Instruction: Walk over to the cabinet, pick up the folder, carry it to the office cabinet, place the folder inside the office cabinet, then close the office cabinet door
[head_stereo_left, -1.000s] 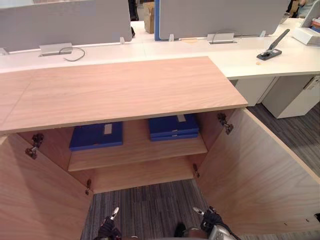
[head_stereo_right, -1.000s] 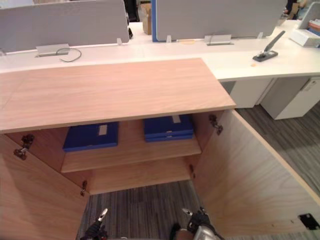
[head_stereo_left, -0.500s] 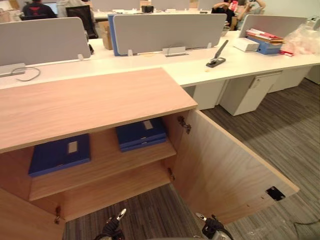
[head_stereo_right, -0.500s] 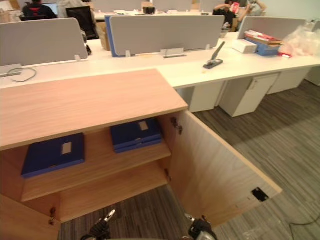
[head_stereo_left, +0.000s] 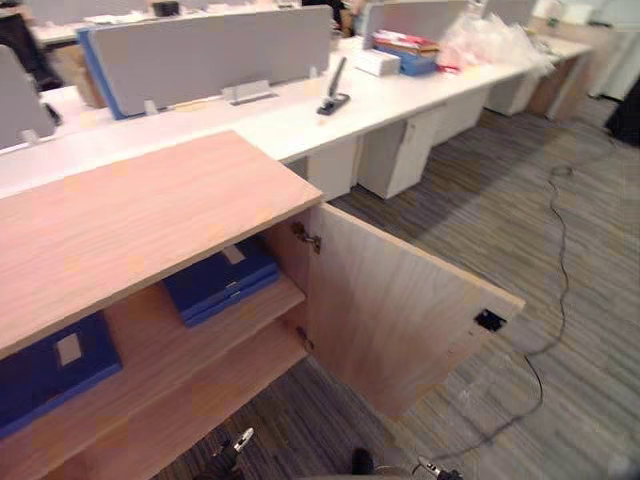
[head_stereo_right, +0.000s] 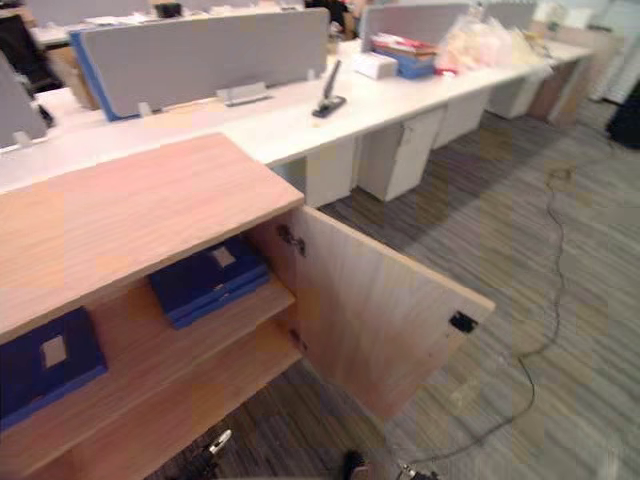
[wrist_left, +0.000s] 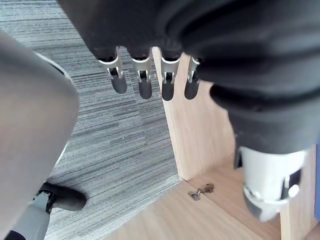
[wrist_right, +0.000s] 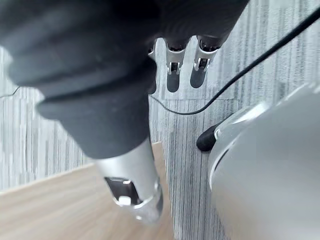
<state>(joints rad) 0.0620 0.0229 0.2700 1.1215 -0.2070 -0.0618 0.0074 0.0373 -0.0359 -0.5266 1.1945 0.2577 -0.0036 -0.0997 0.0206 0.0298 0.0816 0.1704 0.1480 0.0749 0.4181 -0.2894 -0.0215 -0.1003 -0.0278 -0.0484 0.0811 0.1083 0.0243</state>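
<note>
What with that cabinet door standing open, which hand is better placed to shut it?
Right, probably. The open door stands out on the robot's right, nearer the right hand; the left hand hangs farther off. Both are open, empty.

Looking down from the head, twice, sharing cabinet (head_stereo_left: 150, 210) at 9 o'clock, door (head_stereo_left: 400, 310) at 4. Looking close along left hand (wrist_left: 145, 85) and right hand (wrist_right: 172, 75) onto floor (wrist_left: 115, 125).

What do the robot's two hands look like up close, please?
Both match: the left hand and the right hand each wear a black ribbed cover over the back and wrist. Silver fingers with rounded dark tips sit in a row, and a thick silver thumb stands apart.
</note>
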